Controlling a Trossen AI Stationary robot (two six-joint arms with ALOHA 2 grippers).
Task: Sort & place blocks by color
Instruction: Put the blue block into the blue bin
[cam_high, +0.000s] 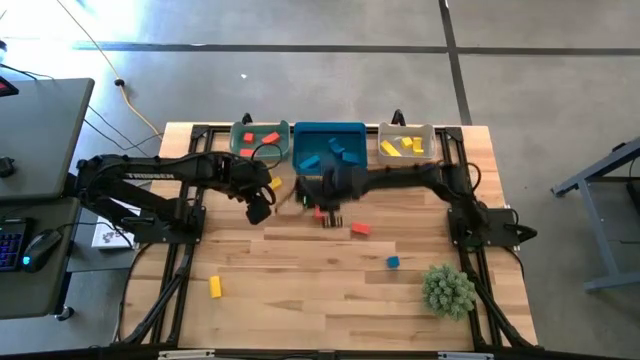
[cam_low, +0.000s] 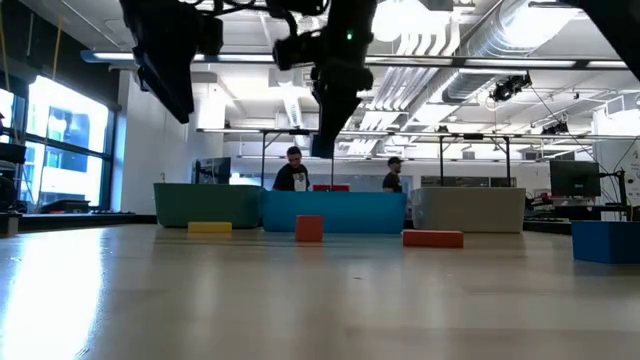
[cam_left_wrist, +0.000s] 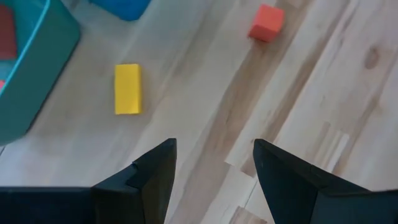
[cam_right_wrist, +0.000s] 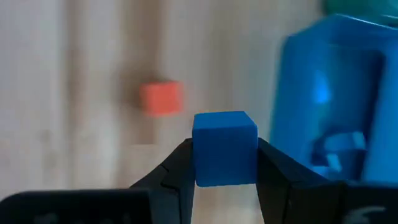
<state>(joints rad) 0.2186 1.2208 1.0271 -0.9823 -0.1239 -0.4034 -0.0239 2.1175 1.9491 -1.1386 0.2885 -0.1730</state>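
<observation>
My right gripper (cam_right_wrist: 225, 177) hangs above the table just in front of the blue bin (cam_high: 330, 148), shut on a blue cube (cam_right_wrist: 225, 148). A red cube (cam_right_wrist: 161, 98) lies on the table below it. My left gripper (cam_left_wrist: 214, 165) is open and empty above the wood near the green bin (cam_high: 260, 138), with a yellow bar (cam_left_wrist: 127, 88) and the red cube (cam_left_wrist: 267, 23) ahead of it. Loose on the table lie a red bar (cam_high: 360, 229), another blue cube (cam_high: 392, 262) and a yellow block (cam_high: 215, 287). My right gripper pinches the blue cube by two opposite side faces (cam_right_wrist: 198, 155), one finger on each. The cube stands out past the fingertips and is lifted clear of the table, level in the hold.
The green bin holds red blocks, the blue bin blue ones, and the beige bin (cam_high: 405, 143) yellow ones, all three in a row along the far edge. A spiky green ball (cam_high: 447, 290) sits at the near right. Bare wood lies in the near middle. People stand in the room behind.
</observation>
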